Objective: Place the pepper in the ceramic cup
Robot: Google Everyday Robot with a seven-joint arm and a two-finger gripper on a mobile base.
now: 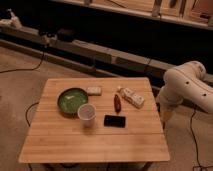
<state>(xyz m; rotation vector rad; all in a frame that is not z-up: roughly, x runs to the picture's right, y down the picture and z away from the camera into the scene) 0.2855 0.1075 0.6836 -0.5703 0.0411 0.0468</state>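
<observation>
- Desk [95, 145]: light wood slats, seen from the front and above; a dark ledge [100, 50] runs behind it.
- Pepper [117, 103]: lies flat on the desk right of centre, long axis running roughly front to back, paler stem end toward the back. Nothing holds it.
- Cup [86, 114]: white, upright, left of and nearer the camera than the pepper, apart from it. Its rim sits just beside the front-right edge of the bowl [71, 101].
- Bowl: green, wider than the cup, on the left half of the desk, with a pale patch inside.
- Phone [115, 120]: flat, black, just in front of the pepper, right of the cup.
- White packet [133, 97]: angled, just right of the pepper, near its stem end.
- Small pale block [93, 90]: behind the bowl, near its back-right rim.
- Arm [187, 85]: white, bulky, off the desk's right side.
- End effector [164, 117]: hangs low beside the desk's right edge, well apart from pepper and cup. Jaws stand apart, nothing in them.
- Floor: a cable [25, 67] trails at left.
</observation>
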